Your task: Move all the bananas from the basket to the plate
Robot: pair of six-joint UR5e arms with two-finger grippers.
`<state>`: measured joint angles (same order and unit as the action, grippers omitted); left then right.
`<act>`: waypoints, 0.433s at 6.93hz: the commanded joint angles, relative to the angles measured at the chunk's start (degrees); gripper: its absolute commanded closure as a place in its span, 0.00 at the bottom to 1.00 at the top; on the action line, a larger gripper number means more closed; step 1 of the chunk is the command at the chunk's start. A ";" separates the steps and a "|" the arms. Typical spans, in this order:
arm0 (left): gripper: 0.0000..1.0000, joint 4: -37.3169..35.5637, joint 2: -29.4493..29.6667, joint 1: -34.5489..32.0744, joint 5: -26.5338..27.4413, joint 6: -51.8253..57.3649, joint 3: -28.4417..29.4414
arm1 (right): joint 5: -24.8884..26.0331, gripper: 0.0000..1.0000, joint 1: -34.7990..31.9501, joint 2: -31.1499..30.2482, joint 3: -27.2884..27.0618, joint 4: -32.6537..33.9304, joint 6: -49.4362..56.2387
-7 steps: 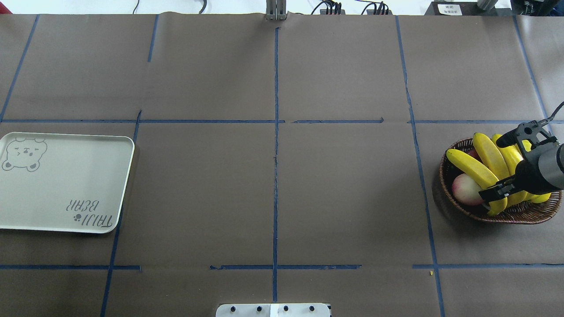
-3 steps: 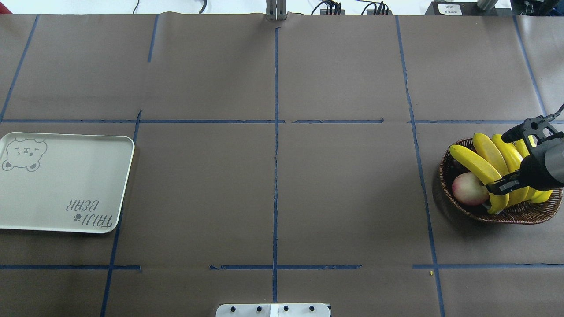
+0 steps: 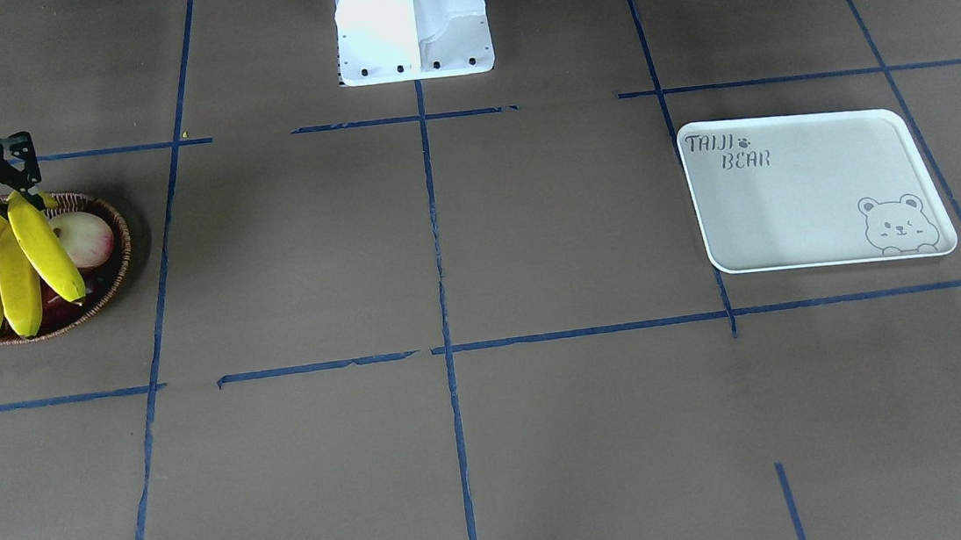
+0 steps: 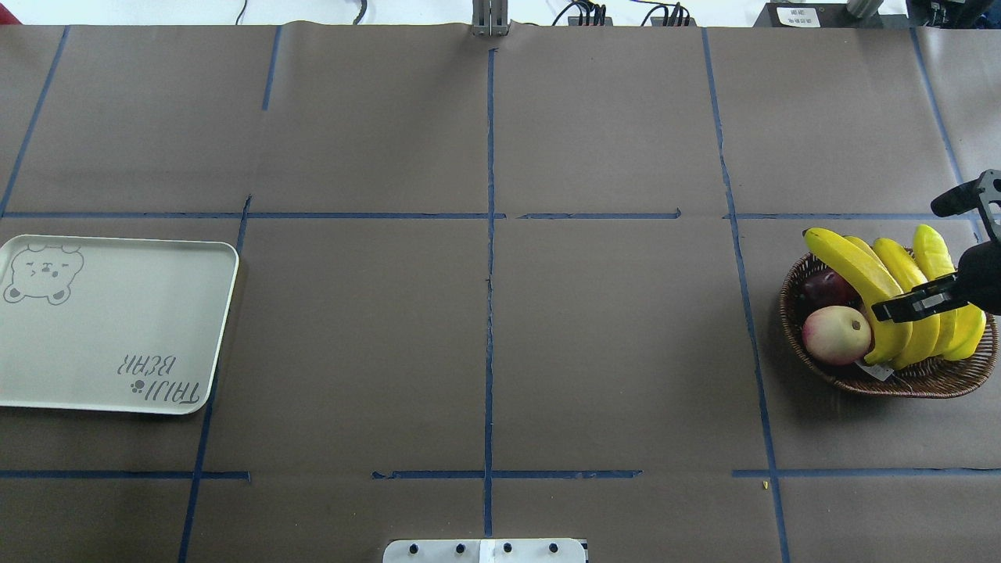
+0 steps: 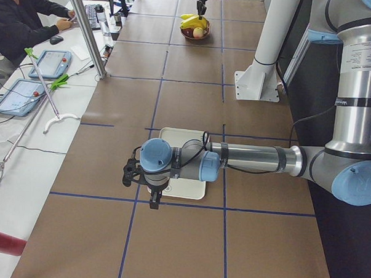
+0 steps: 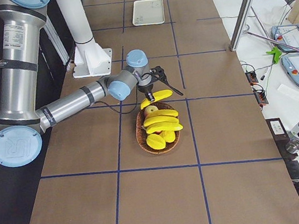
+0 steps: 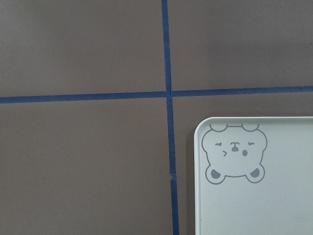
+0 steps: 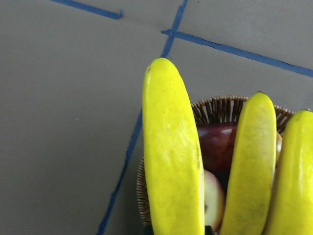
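Brown tabletop bore the basket (image 4: 923, 383), over which one banana (image 4: 899, 289) hung tilted, the right gripper (image 4: 887, 311) clamped near its end. None lay on the plate (image 4: 117, 313), well apart, so the whole carry seemingly remained. Whether the left gripper (image 5: 152, 196), above the plate's edge, was parted could not be told

Yellow bananas (image 4: 899, 305) stood bunched in a brown wicker basket (image 4: 915, 383).
The basket sat by the table's right edge; the off-white bear plate (image 4: 117, 328) lay flat by its left edge.
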<state>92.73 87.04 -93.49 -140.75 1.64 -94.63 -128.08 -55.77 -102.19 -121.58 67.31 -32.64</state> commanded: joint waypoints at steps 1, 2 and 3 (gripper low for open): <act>0.00 3.57 1.02 1.37 0.30 -5.13 -1.70 | -5.25 0.99 -1.98 9.84 2.81 -0.68 -13.76; 0.00 7.25 1.99 4.60 0.56 -10.03 -1.70 | -5.16 0.99 -1.19 16.25 4.75 -0.69 -22.20; 0.00 12.07 3.22 8.11 0.48 -18.26 -1.79 | -4.82 0.99 0.21 21.62 4.86 -0.78 -31.95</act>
<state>99.74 88.95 -89.12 -140.32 -8.56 -96.26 -132.98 -56.80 -87.50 -117.72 66.67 -53.32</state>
